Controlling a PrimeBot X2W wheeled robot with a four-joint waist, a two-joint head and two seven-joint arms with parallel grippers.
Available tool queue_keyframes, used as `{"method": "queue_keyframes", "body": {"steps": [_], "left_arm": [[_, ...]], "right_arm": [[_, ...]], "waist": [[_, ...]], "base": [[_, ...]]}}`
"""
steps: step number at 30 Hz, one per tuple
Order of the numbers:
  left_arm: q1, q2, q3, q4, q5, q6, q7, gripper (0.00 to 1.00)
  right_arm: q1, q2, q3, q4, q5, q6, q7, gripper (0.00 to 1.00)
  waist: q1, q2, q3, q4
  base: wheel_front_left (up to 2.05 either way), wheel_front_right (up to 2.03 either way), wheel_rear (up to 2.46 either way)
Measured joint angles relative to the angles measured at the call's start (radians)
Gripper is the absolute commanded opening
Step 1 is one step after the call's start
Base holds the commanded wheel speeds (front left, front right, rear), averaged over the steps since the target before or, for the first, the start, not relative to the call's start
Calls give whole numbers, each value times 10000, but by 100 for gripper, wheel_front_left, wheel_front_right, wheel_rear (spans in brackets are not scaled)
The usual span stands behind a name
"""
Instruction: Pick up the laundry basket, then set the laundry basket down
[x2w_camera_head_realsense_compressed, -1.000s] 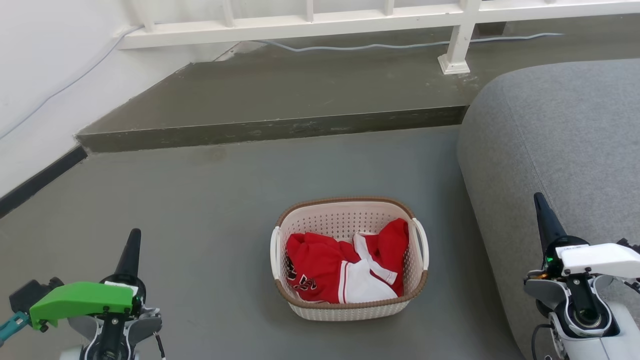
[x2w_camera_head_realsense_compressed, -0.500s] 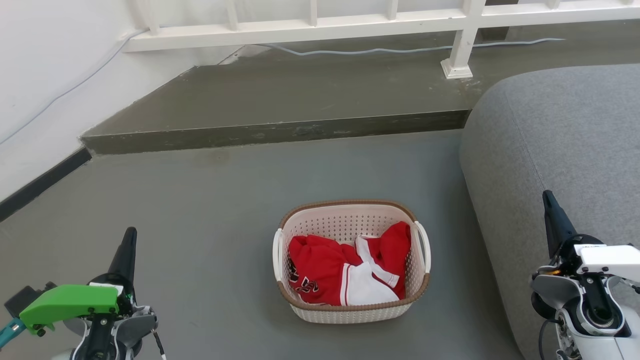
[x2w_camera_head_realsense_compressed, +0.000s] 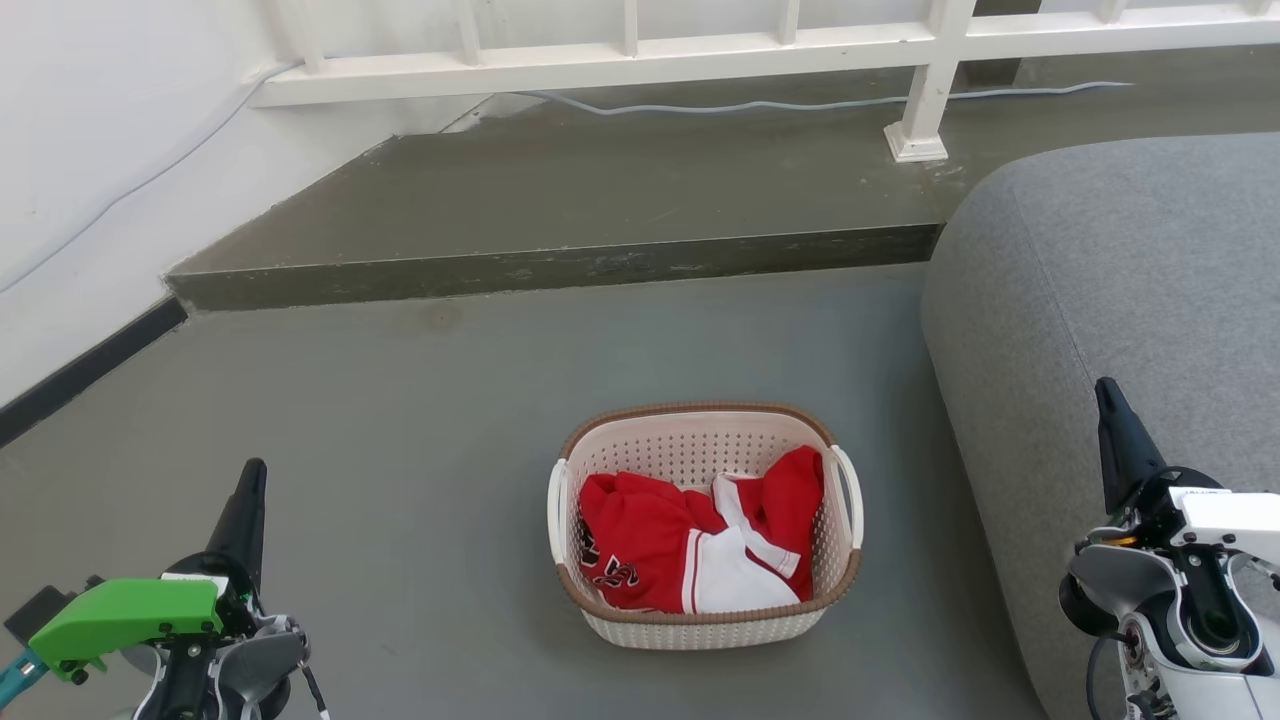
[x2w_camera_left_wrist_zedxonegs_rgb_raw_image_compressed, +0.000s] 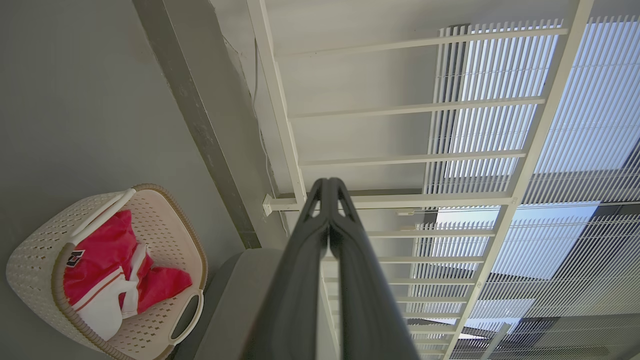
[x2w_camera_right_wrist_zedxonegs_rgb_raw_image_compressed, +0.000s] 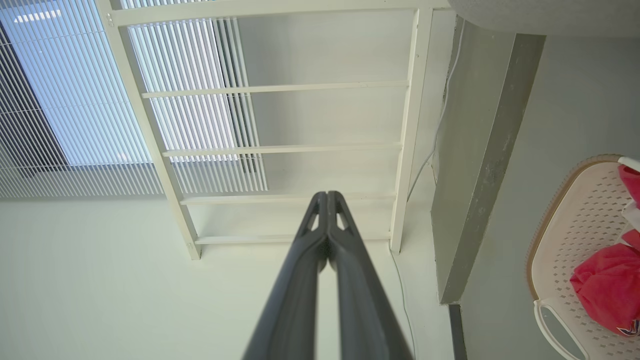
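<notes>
Plainly, the laundry basket is stood upright on the grey floor, well short of the floor's far edge where the raised step begins, and closer to the floor's right edge, taken up by the grey sofa, than to its left edge along the wall's dark skirting. It is judged to be light: thin perforated plastic, holding crumpled red-and-white clothing that lies below the brown rim. The walls are expected to be stiff enough to keep their shape yet to flex if squeezed, and the smooth plastic is likely to slip under a pinch on the wall itself. Hold is best taken at the two white loop handles, the left handle and the right handle, one for each arm, so that the load is kept level and the clothing is not tipped out; a lift by one handle alone would probably tilt it. The cloth is soft and adds little weight. The left gripper is seen low at the near left, well apart from the basket, and the right gripper at the near right, before the sofa's flank. In both wrist views the fingers are pressed together along their length, with nothing held between them
</notes>
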Motion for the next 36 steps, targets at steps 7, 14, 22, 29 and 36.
{"method": "queue_keyframes", "body": {"steps": [7, 14, 22, 29, 36], "left_arm": [[0, 0, 0, -2, 0, 0, 0, 0], [0, 0, -2, -8, 0, 0, 0, 0], [0, 0, -2, -13, 0, 0, 0, 0], [1, 0, -4, -17, -2, 0, 0, 0], [1, 0, -6, -23, -6, 0, 0, 0]], "right_arm": [[1, 2, -6, -4, 0, 0, 0, 0], [1, 4, -10, -6, 0, 0, 42, 0], [1, 4, -15, -12, 0, 0, 42, 0], [1, 6, -21, -13, 0, 0, 42, 0], [1, 8, -25, -15, -2, 0, 42, 0]], "waist": [[0, 0, 0, 0], [0, 0, 1, -1], [0, 0, 1, -1], [0, 0, 2, -1], [0, 0, 2, -2]], "base": [[0, 0, 0], [0, 0, 0], [0, 0, 0], [0, 0, 0], [0, 0, 0]]}}
